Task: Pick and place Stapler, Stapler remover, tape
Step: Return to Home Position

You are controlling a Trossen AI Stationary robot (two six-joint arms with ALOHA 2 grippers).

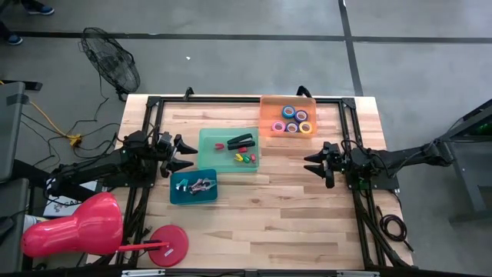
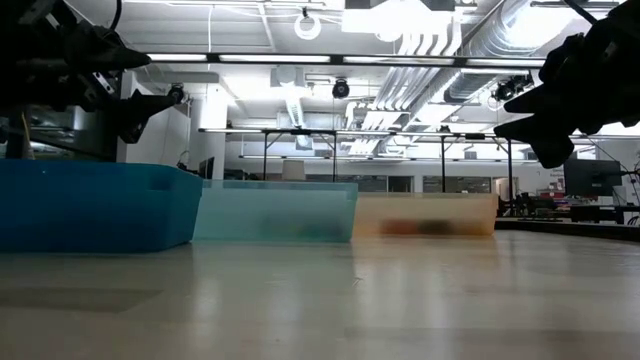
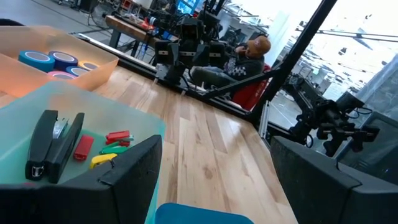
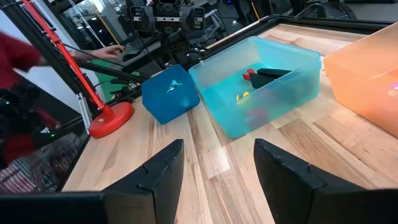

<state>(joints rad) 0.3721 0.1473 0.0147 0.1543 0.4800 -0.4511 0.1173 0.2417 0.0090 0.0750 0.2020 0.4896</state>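
High view: we log the tape (image 1: 294, 120), ring-shaped rolls in blue, purple, pink and yellow, all inside the orange bin (image 1: 265, 115) at the table's back edge. We log the stapler (image 1: 241, 141), black, lying in the light green bin (image 1: 207, 150) mid-table, with small red, green and yellow pieces (image 1: 245, 158) beside it. Staple removers (image 1: 200, 185) lie in the blue bin (image 1: 178, 196), just beside the green bin's corner. Left gripper (image 1: 188, 156): raised, just left of the green bin, fingers apart, holding nothing. Right gripper (image 1: 308, 165): raised over bare table (image 1: 269, 223), fingers apart, empty.
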